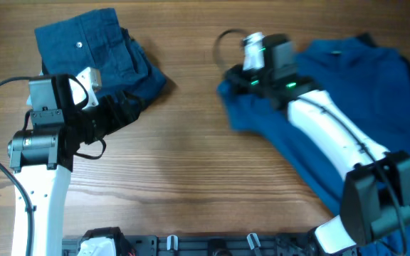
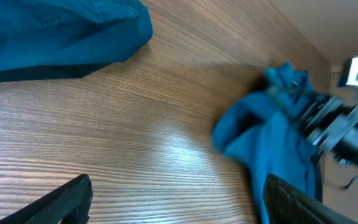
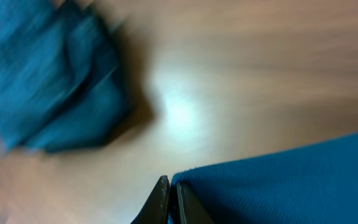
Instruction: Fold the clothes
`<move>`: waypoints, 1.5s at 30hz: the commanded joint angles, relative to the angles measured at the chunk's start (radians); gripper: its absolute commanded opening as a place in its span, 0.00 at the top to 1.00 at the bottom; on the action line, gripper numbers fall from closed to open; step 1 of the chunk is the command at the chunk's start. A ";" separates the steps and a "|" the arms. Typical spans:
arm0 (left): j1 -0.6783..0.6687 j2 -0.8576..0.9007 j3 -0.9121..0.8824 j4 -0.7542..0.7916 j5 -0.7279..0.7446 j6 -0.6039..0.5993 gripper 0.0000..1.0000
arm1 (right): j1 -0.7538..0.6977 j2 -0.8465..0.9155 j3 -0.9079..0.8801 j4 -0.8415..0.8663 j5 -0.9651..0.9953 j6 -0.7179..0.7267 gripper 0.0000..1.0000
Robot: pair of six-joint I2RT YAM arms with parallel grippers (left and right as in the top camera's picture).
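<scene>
The medium-blue shirt (image 1: 347,78) lies bunched at the right of the table. My right gripper (image 1: 230,77) is shut on its left edge and holds that edge over the wood. In the right wrist view the shut fingers (image 3: 173,198) pinch the shirt's hem (image 3: 278,180). The darker navy-teal folded trousers (image 1: 95,46) with a small pale button lie at the back left. My left gripper (image 1: 135,105) is open and empty just in front of them. In the left wrist view its fingers (image 2: 173,205) frame bare wood, with the trousers (image 2: 55,34) behind and the shirt (image 2: 272,143) at the right.
The wooden table (image 1: 191,163) shows bare wood between the two garments. A black rail (image 1: 212,245) with fittings runs along the front edge. A thin cable loop (image 1: 223,43) lies near the right wrist camera.
</scene>
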 commanded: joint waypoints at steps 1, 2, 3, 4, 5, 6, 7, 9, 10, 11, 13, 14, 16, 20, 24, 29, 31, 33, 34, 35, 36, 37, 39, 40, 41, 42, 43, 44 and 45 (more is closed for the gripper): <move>0.000 -0.003 0.021 -0.004 0.019 0.012 0.12 | 0.180 0.030 0.008 0.007 0.023 0.022 0.94; 0.000 -0.003 0.022 -0.004 0.019 0.012 0.11 | 0.212 0.031 0.008 0.003 0.042 0.021 0.83; 0.000 -0.003 0.021 -0.004 0.019 0.013 0.09 | 0.235 0.031 0.008 0.001 0.069 0.019 0.76; 0.000 -0.003 0.021 -0.004 0.019 0.012 0.09 | 0.249 0.026 0.008 0.002 0.097 0.014 0.70; 0.000 -0.003 0.021 -0.005 0.019 0.012 0.08 | 0.249 0.023 0.008 0.002 0.111 0.014 0.68; 0.000 -0.003 0.021 -0.007 0.019 0.013 0.08 | 0.235 0.014 0.008 0.001 0.128 0.014 0.64; 0.000 -0.003 0.021 -0.009 0.019 0.013 0.07 | 0.215 0.008 0.008 0.000 0.137 0.014 0.61; 0.000 -0.003 0.021 -0.015 0.019 0.013 0.07 | 0.149 -0.006 0.008 -0.006 0.138 0.015 0.58; 0.000 -0.003 0.021 -0.015 0.019 0.013 0.09 | 0.080 -0.015 0.008 -0.014 0.137 0.022 0.56; -0.008 -0.003 0.021 -0.014 0.019 0.013 0.13 | 0.021 -0.016 0.008 -0.017 0.131 0.022 0.55; -0.061 0.000 0.021 -0.005 0.001 0.013 0.21 | -0.105 -0.016 0.008 -0.053 0.120 0.020 0.53; -0.127 0.011 0.021 0.000 -0.059 0.013 0.24 | -0.190 -0.016 0.008 -0.094 0.145 0.018 0.48; -0.208 0.037 0.021 0.002 -0.131 0.013 0.26 | -0.282 -0.016 0.008 -0.117 0.144 0.052 0.47; -0.393 0.169 0.021 0.036 -0.260 0.013 0.27 | -0.483 -0.016 0.008 -0.161 0.013 0.089 0.46; -0.480 0.376 0.021 0.106 -0.319 0.013 0.14 | -0.611 -0.016 0.008 -0.197 -0.014 0.089 0.42; -0.489 0.604 0.021 0.264 -0.303 0.021 0.16 | -0.657 -0.016 0.008 -0.235 -0.013 0.089 0.39; -0.489 0.668 0.021 0.337 -0.294 0.021 0.20 | -0.656 -0.016 0.008 -0.235 -0.013 0.089 0.38; -0.495 0.716 0.021 0.409 -0.229 0.045 0.28 | -0.656 -0.016 0.006 -0.235 -0.013 0.089 0.36; -0.502 0.732 0.021 0.435 -0.181 0.047 0.32 | -0.656 -0.016 0.006 -0.238 -0.013 0.089 0.36; -0.512 0.740 0.021 0.452 -0.147 0.047 0.36 | -0.656 -0.016 0.006 -0.243 -0.013 0.089 0.36; -0.521 0.743 0.021 0.455 -0.145 0.047 0.43 | -0.656 -0.016 0.006 -0.246 -0.013 0.089 0.35; -0.530 0.743 0.021 0.453 -0.149 0.047 0.48 | -0.656 -0.016 0.006 -0.248 -0.013 0.089 0.35; -0.550 0.743 0.021 0.439 -0.154 0.063 0.89 | -0.656 -0.016 0.006 -0.249 -0.012 0.089 0.35; -0.551 0.743 0.021 0.422 -0.157 0.070 0.96 | -0.656 -0.016 0.006 -0.249 -0.012 0.089 0.35; -0.551 0.743 0.021 0.397 -0.160 0.072 0.96 | -0.656 -0.016 0.006 -0.249 -0.012 0.089 0.35; -0.549 0.742 0.021 0.374 -0.161 0.073 0.96 | -0.656 -0.016 0.006 -0.249 -0.012 0.089 0.35; -0.544 0.740 0.021 0.346 -0.166 0.073 0.96 | -0.656 -0.016 0.006 -0.249 -0.012 0.089 0.35; -0.539 0.738 0.021 0.324 -0.183 0.073 0.96 | -0.656 -0.016 0.006 -0.250 -0.012 0.089 0.35; -0.531 0.732 0.021 0.298 -0.208 0.072 0.96 | -0.656 -0.016 0.006 -0.250 -0.012 0.089 0.35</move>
